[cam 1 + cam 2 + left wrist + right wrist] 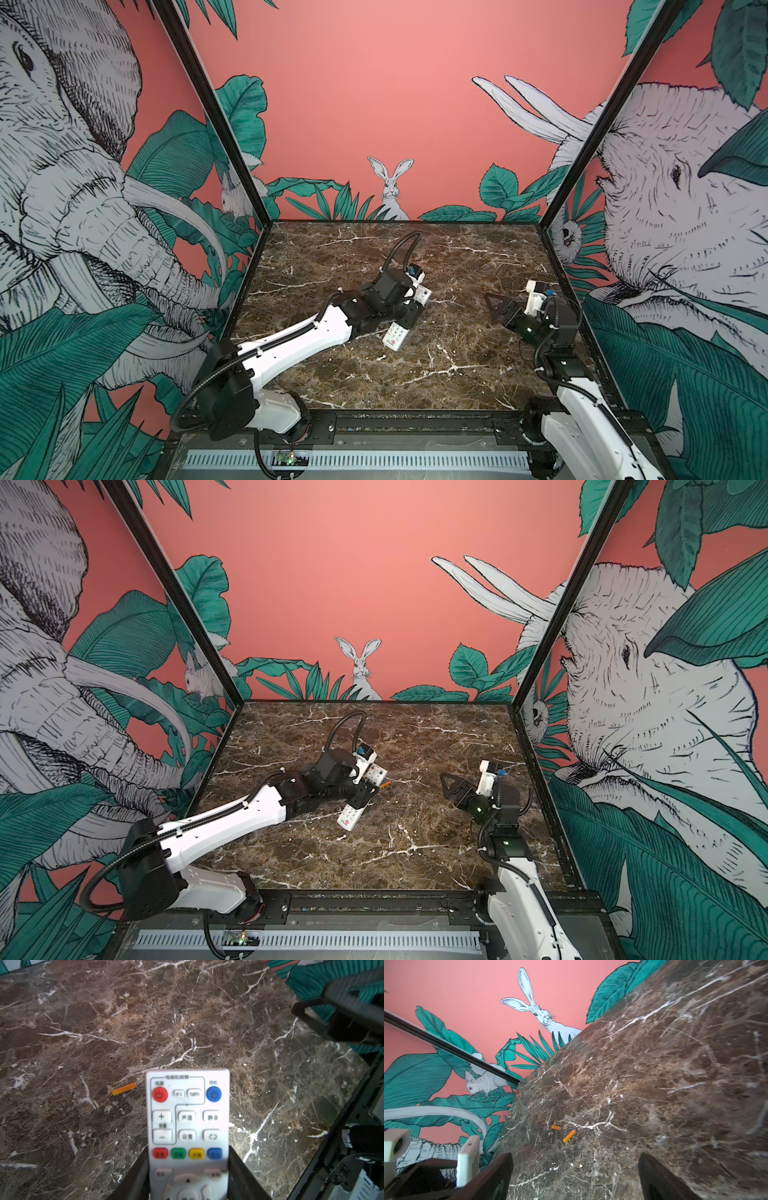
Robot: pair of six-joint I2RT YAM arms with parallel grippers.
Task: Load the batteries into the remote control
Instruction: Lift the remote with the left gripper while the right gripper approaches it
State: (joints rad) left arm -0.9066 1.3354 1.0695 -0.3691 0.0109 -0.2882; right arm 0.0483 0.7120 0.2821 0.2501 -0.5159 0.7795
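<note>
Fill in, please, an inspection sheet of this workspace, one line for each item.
Surface: brown marbled table, no spill seen.
Job's things: remote control, buttons up, in the left hand; two orange batteries lie loose on the table.
Clutter: nothing seen.
Hands: left hand shut on the remote control; right hand open and empty.
Cables: black hose loops above the left wrist.
Surroundings: jungle-print walls with a rabbit.

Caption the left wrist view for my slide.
Left gripper holds the remote control face up, one battery on the marble table.
</note>
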